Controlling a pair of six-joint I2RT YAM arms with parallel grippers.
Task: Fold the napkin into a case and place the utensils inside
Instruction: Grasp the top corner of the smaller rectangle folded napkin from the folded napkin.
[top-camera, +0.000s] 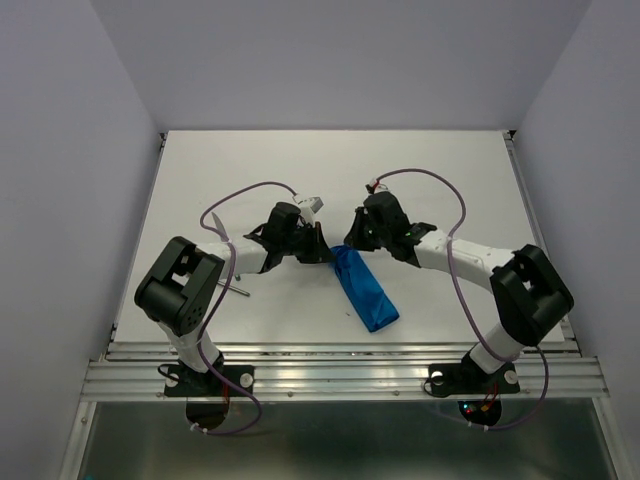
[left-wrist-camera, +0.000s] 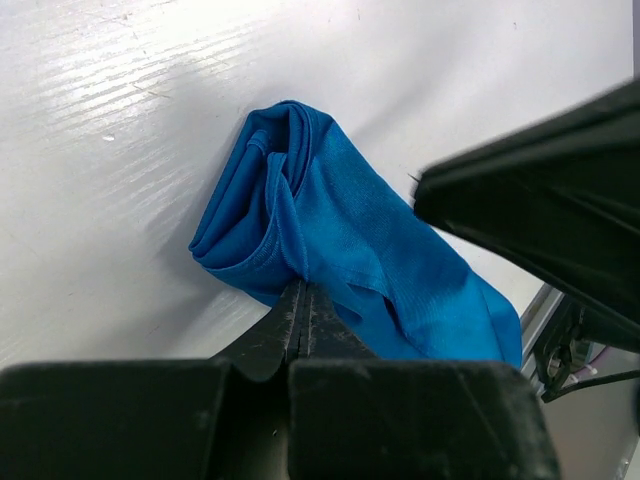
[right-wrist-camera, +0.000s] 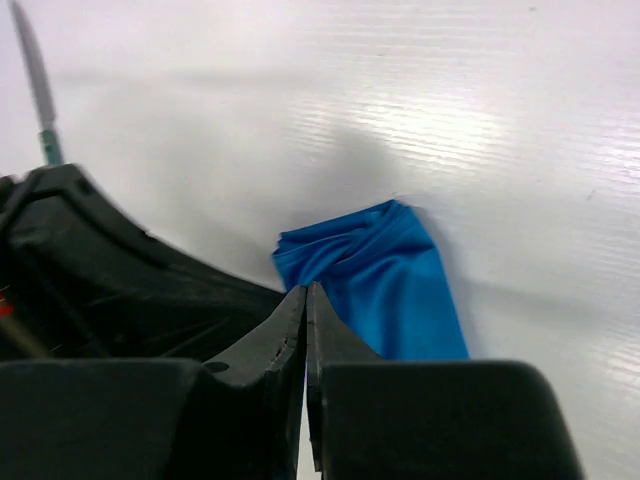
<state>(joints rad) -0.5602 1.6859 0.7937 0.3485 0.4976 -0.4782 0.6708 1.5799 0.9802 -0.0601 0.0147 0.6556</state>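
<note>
Right wrist only: utensil (right-wrist-camera: 35, 80); left pincer (left-wrist-camera: 300, 300), right pincer (right-wrist-camera: 306, 292) both closed by napkin (right-wrist-camera: 390, 270).

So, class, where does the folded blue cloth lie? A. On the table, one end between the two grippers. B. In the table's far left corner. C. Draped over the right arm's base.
A: the napkin lies on the table, its far end between the left gripper and the right gripper.

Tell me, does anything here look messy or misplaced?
The narrow bright blue cloth packet lies slanted, its far end bunched and rumpled rather than flat. Two thin grey utensils lie outside it, on the white table by the left arm.
</note>
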